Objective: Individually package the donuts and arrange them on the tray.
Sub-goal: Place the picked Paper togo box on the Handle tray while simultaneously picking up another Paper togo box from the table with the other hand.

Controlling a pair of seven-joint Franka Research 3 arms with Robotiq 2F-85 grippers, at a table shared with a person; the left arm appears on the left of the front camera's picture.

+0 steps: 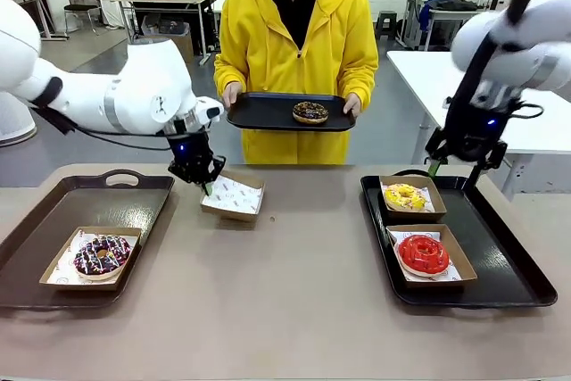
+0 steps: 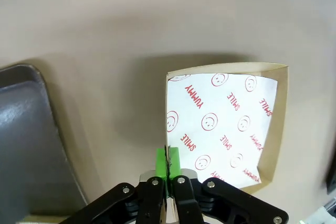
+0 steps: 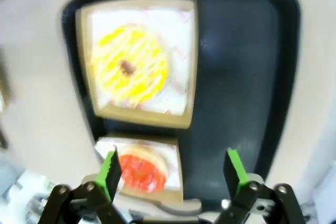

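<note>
My L gripper [image 2: 167, 174] clamped on left wall of empty lined box [image 1: 234, 197]. R gripper [image 3: 170, 174] spread wide, holding nothing, above right tray. Chocolate sprinkle donut [image 1: 310, 112] on person's tray [image 1: 254, 113], beyond box. Keep box level, steady for loading.

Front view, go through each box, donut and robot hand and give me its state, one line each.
Left hand: shut on the empty box's rim.
Empty box: lined, no donut.
Right hand: open, holding nothing.
Yellow donut: boxed, right tray.
Red donut: boxed, right tray.
Sprinkled chocolate donut: boxed, left tray.
Brown donut: unboxed, on person's tray.
</note>
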